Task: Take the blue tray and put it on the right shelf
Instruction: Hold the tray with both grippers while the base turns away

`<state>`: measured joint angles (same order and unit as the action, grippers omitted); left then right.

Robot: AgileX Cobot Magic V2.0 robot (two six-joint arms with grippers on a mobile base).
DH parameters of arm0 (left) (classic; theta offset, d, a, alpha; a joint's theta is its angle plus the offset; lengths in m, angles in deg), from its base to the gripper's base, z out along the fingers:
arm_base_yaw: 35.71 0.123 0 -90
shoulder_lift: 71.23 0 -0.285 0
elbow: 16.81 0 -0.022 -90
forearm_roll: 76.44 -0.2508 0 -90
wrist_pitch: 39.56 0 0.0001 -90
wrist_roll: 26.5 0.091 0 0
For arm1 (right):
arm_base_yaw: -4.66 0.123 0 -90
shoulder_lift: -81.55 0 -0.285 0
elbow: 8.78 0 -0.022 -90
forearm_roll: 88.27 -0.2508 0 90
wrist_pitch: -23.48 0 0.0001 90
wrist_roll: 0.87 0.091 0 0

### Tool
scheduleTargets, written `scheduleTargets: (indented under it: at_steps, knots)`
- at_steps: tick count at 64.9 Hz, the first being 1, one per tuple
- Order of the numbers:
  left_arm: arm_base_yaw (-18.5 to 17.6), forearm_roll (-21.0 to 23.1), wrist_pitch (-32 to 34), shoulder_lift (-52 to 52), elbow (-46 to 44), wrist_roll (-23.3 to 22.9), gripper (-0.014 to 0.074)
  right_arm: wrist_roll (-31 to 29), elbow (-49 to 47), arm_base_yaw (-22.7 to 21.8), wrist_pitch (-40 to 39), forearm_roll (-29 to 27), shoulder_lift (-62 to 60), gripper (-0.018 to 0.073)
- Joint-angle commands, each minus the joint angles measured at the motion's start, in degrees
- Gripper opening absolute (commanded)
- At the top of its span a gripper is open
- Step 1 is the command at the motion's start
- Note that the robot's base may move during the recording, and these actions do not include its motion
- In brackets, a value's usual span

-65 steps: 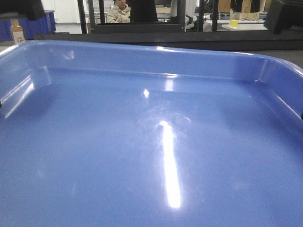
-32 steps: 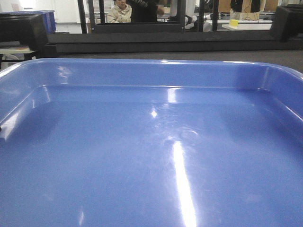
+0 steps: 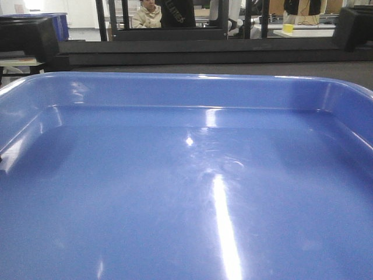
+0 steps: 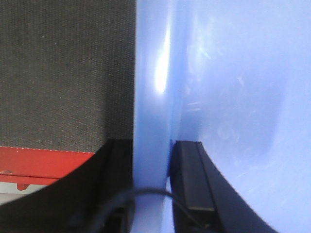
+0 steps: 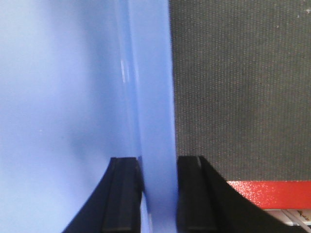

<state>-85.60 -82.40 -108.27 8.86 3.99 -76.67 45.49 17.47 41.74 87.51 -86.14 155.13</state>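
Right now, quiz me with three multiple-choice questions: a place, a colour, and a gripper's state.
1. The person in beige is: A) beyond the blue tray's far wall B) inside it C) under it
2. The strip edging the dark mat is: A) green B) red C) yellow
3. The right gripper is: A) open B) shut on the tray's wall C) out of view
Answers: A, seen past the far wall; B, red beside the mat; B, fingers pinch the wall.

Matte black left gripper point(image 4: 151, 150) and right gripper point(image 5: 156, 165); thin black cable point(image 4: 146, 192) loops across the left.
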Motion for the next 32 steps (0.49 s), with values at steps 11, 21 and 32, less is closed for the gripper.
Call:
scheduleTargets:
  at_steps: [11, 21, 32]
  knots:
    - [-0.49, -1.66, -3.53, -1.61, -1.14, -0.71, 0.0072, 0.54, -1.33, -0.09, -0.72, 2.20, -1.40, 0.0264]
    - [-0.49, -1.66, -3.53, -1.61, -1.14, -0.71, 0.0072, 0.54, -1.33, -0.09, -0.72, 2.20, -1.40, 0.0264]
    - [-0.49, -1.66, -3.53, -1.61, -1.14, -0.71, 0.0072, 0.54, -1.33, -0.09, -0.72, 2.20, -1.40, 0.0264]
